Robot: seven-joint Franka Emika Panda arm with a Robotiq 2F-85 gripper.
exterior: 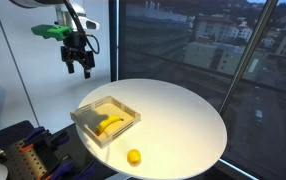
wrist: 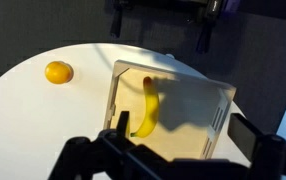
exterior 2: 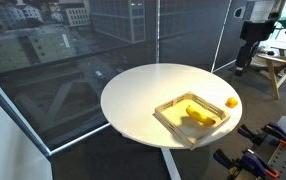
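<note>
A shallow wooden tray stands on the round white table near its edge. A yellow banana lies inside the tray. A small orange fruit rests on the tabletop beside the tray. My gripper hangs high above the table's edge, open and empty. In the wrist view its dark fingers frame the tray from far above, and its shadow falls over the tray's middle.
Tall windows with a city view surround the table in both exterior views. A rack of clamps and tools stands below the table edge near the tray. A wooden chair sits behind the arm.
</note>
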